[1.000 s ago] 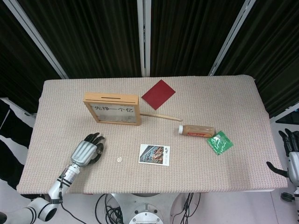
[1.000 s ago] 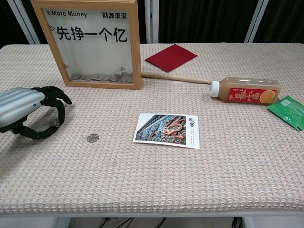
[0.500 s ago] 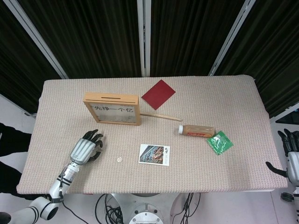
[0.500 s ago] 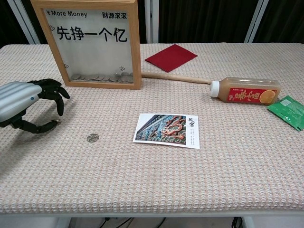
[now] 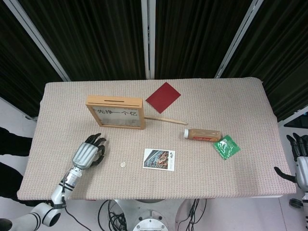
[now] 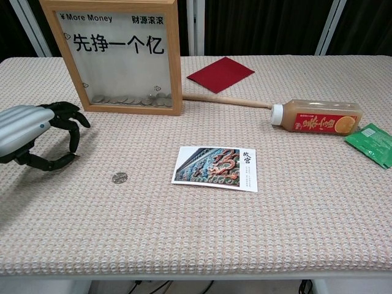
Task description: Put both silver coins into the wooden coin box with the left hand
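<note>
**A:** One silver coin (image 6: 119, 177) visible on the surface (image 6: 294, 220), lying flat between the left hand (image 6: 38, 136) and the postcard (image 6: 216, 168). A second coin shows between the left hand's fingertips.

**B:** Left hand status?

**A:** Fingers (image 6: 72, 136) curled in a loose claw, thumb meeting the index fingertip, a coin pinched between them. It hovers left of the loose coin, near but not touching. Over the last second it pulled back left and slightly toward the wooden coin box (image 6: 120, 56); a second ago the fingertips were closer to the coin.

**B:** So a pick, not a retreat.

**A:** Reads that way. The loose coin's position is unchanged across all frames, so no contact was made with it. My guess: it is repositioning for another approach, or coming off a missed one.

**B:** Box?

**A:** Upright at the rear left, slot on the top edge in the head view, coins already piled at the bottom behind the window. Neither of the task's two is among them.

**B:** Right hand?

**A:** Right hand (image 5: 299, 161) sits off the surface's right edge, idle. Its fingers are spread open.

**B:** Risk?

**A:** Thin flat coin on textured cloth, likely hard to pinch.
</note>
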### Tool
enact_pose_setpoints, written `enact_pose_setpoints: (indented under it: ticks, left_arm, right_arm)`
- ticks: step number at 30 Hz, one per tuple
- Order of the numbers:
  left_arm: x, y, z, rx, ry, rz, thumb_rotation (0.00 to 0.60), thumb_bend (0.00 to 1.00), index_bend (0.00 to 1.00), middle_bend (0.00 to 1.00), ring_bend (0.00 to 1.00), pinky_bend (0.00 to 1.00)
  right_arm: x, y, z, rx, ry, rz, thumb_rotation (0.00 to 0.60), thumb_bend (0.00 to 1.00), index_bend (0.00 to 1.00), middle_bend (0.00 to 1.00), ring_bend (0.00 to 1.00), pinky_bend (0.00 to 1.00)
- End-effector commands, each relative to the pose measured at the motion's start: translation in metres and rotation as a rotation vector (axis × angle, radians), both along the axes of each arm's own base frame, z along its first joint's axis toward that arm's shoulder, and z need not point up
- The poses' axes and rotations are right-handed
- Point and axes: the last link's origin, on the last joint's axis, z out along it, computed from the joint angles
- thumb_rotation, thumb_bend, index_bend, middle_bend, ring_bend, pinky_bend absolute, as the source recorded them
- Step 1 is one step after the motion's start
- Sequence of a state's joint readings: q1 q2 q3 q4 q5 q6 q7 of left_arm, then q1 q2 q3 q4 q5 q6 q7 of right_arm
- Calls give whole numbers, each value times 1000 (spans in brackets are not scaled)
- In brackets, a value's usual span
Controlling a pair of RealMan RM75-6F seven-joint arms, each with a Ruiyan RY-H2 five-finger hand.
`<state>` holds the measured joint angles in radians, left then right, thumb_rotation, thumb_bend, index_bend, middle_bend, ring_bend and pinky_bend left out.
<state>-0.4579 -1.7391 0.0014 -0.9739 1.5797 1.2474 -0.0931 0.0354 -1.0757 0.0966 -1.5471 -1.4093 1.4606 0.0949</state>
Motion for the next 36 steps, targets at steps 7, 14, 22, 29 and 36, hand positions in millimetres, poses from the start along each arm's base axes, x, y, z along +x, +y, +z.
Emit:
enact_pose_setpoints:
  ticks: [7,14,22,29,36]
  left_arm:
    - [3,-1,17,35,-29,-4,600,434,610,252,75,166]
    - [9,-13,78,148,-81,-3,600,432,612,261,85,166]
    - [22,-9,155,317,-56,-9,600,432,618,267,93,168]
    - [67,29,211,350,-30,-72,600,436,620,266,93,167]
    - [120,68,216,218,-48,-66,600,435,616,266,93,166]
  right_arm:
    - [2,0,4,-19,-3,10,600,121,0,0,0,0]
    - [5,-2,6,-26,-3,23,600,121,0,0,0,0]
    - [12,-2,2,-16,-5,51,600,119,0,0,0,0]
    - [14,0,-3,-3,7,60,600,119,0,0,0,0]
    - [17,-1,-10,16,18,61,600,118,0,0,0,0]
